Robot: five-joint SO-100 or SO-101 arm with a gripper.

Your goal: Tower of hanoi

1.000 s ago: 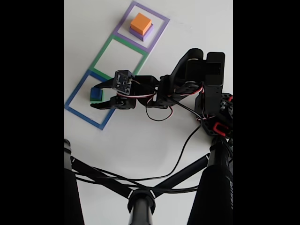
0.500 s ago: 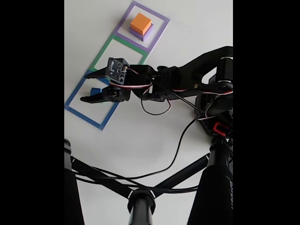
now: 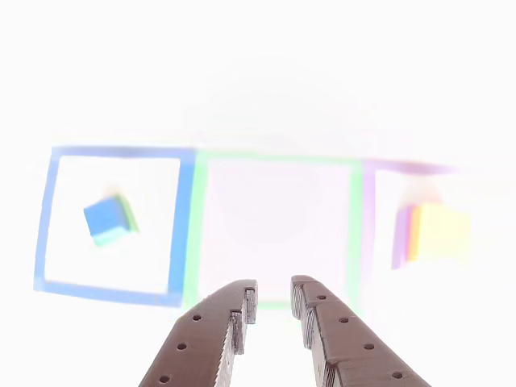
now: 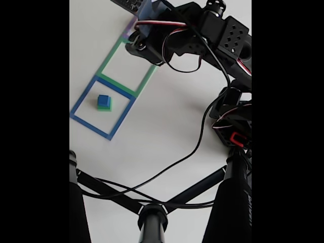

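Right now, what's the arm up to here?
It's a block-stacking game on three taped squares. The small blue cube sits on the green cube inside the blue outline, with nothing holding them. In the other view the gripper hangs empty above the near edge of the green outline, its fingers a narrow gap apart. The orange cube sits on the pale-purple slab in the purple outline, washed out by glare. In the fixed view the arm reaches over the far squares.

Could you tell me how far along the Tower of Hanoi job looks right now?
Done: the small blue cube sits on the green cube inside the blue square outline. In hand: nothing; the gripper is slightly open and empty. Left: the orange cube on the pale-purple slab remains in the purple outline.
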